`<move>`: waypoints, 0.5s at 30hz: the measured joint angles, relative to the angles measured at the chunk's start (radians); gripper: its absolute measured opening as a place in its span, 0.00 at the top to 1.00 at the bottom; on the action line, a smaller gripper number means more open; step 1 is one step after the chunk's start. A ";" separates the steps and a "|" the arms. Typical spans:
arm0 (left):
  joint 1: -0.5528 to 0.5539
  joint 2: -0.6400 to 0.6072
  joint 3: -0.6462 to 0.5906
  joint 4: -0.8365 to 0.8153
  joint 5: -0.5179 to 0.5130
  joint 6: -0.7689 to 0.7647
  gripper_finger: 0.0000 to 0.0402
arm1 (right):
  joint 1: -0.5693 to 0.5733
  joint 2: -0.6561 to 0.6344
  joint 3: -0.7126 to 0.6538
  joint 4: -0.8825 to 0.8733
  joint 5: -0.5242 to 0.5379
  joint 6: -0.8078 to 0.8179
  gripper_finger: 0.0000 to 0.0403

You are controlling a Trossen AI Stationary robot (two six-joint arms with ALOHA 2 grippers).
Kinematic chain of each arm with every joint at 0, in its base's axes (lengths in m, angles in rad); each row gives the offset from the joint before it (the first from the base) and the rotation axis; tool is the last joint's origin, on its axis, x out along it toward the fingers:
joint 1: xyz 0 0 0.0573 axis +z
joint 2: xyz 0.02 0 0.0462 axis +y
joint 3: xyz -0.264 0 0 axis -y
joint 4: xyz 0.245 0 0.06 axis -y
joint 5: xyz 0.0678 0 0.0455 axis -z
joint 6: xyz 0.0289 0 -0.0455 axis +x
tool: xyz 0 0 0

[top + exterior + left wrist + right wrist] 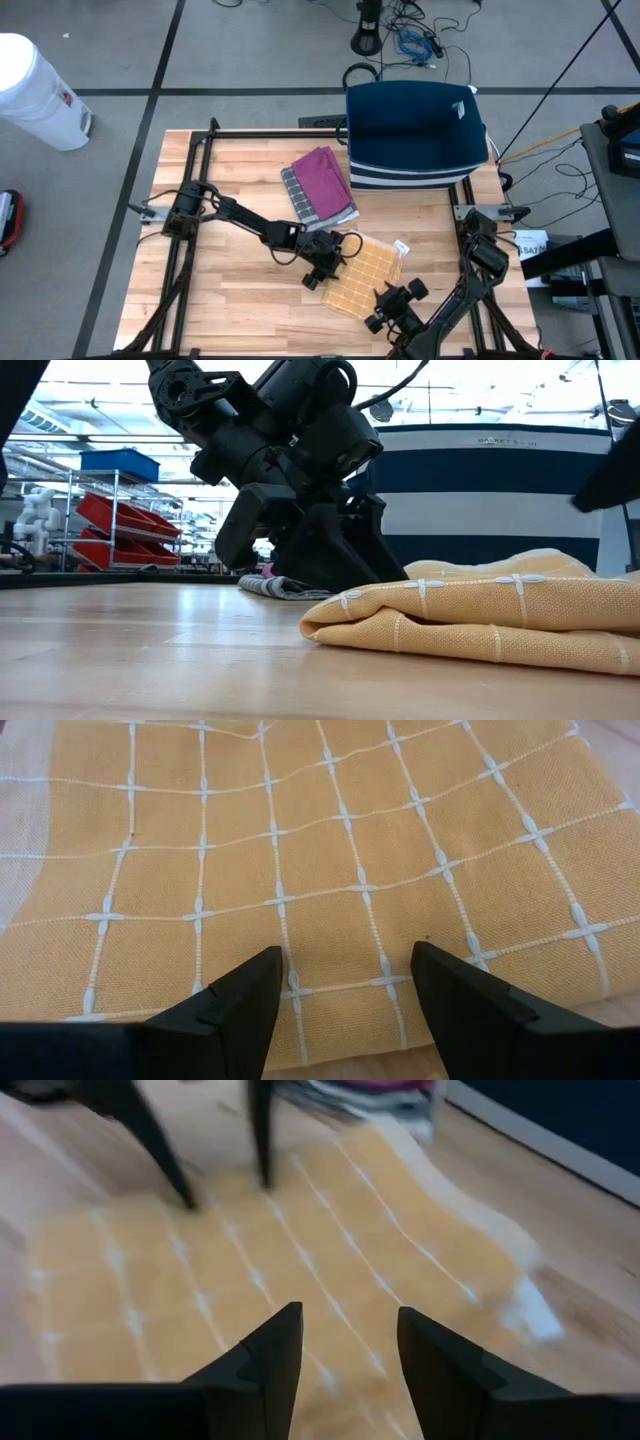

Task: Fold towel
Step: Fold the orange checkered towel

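A yellow towel point(368, 272) with a white grid lies folded in layers on the wooden table, right of centre near the front; its stacked folds point(480, 615) show in the low view. A white label point(402, 246) sticks out at its far right corner. My left gripper point(322, 272) is open, slanting down over the towel's left part point(330, 840), its tips close to the cloth. My right gripper point(386, 300) is open at the towel's near right corner, with nothing between its fingers; the towel point(250, 1270) lies ahead of it. My left gripper's open fingertips point(268, 965) stand right at the yellow towel's top layer near its left edge, slanting down from the table's left. I cannot tell whether they touch the cloth. Nothing lies between the fingers.
A folded purple and grey towel point(320, 185) lies at the table's far middle, just beyond the yellow one. A dark blue basket with white stripes point(415, 130) stands at the far right edge. Black frame rails point(200, 180) run along the table's sides.
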 joint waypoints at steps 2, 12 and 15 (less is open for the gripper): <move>0.000 0.000 0.000 0.001 -0.001 0.000 0.42 | -0.015 0.000 0.000 0.051 0.045 -0.051 0.62; -0.001 -0.007 0.000 0.005 -0.045 -0.001 0.42 | -0.065 0.000 0.007 0.406 0.072 -0.539 0.62; -0.009 -0.019 0.000 0.013 -0.049 -0.001 0.42 | -0.043 0.000 0.018 0.523 0.033 -0.690 0.62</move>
